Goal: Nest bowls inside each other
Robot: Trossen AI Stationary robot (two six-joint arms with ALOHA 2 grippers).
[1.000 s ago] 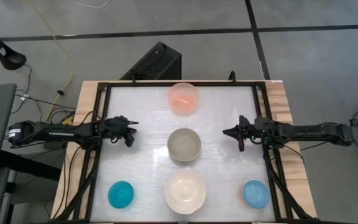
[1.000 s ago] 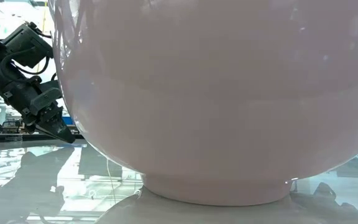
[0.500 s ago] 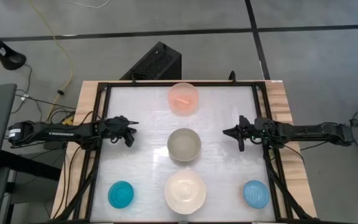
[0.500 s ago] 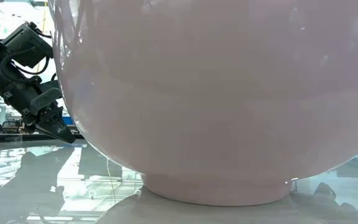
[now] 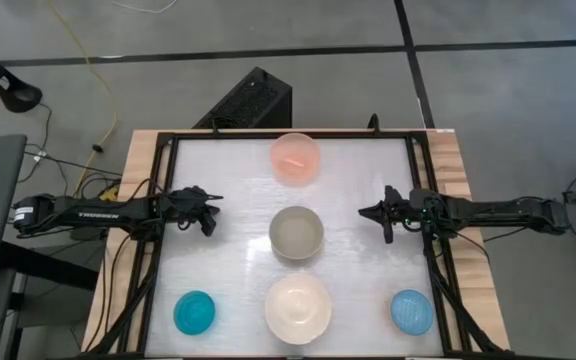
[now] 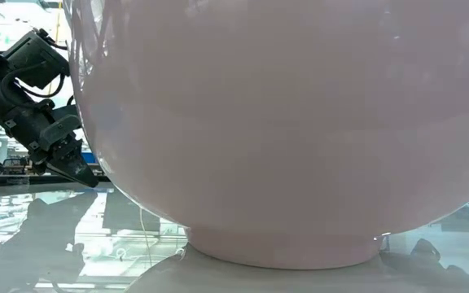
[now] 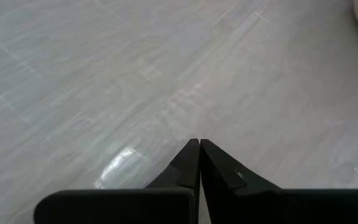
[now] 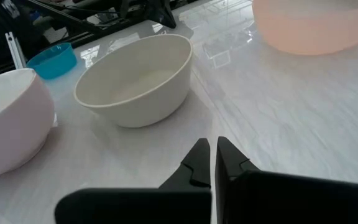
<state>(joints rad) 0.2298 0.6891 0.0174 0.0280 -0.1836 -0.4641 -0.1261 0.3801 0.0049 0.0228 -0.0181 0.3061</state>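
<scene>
Five bowls stand apart on their bases on the white table. The translucent pink bowl [image 5: 295,158] is at the far middle, the grey-beige bowl [image 5: 296,232] in the centre, the cream-white bowl [image 5: 297,308] at the near middle. The teal-blue bowl [image 5: 195,313] sits near left and the light blue bowl [image 5: 411,311] near right. My left gripper [image 5: 212,212] hovers shut left of the grey-beige bowl. My right gripper [image 5: 367,212] hovers shut to the right of that bowl. In the low view the cream-white bowl [image 6: 283,122] fills the picture.
A black frame [image 5: 168,140] borders the table, with wooden strips outside it. A black box [image 5: 250,100] and cables lie on the floor beyond the far edge. Bare tabletop lies between the bowls and each gripper.
</scene>
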